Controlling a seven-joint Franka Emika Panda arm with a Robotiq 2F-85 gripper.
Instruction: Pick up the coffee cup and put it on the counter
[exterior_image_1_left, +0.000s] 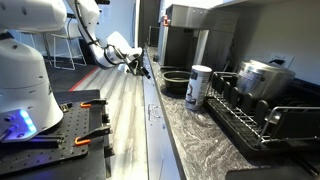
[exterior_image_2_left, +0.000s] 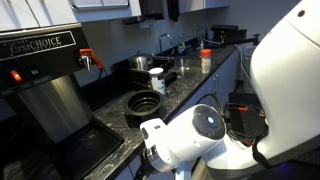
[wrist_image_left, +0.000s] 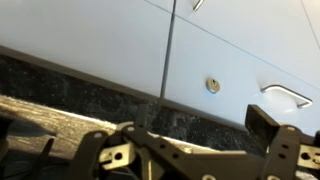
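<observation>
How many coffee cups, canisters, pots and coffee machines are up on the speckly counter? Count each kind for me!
Dark coffee cup: 1
Canisters, one tall and white, one with a red lid: 2
Steel pot, sitting in the dish rack: 1
Coffee machine: 1
Total: 5

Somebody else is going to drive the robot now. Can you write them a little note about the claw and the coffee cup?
Claw: open and empty, in the air beside the counter's front edge.
Coffee cup: upright on the counter, between the coffee machine and the tall white canister. The claw is not touching it.
Done: the cup stands on the counter, but I cannot tell whether it was moved there.
Left: if not, reach, grip, lift, set down.
</observation>
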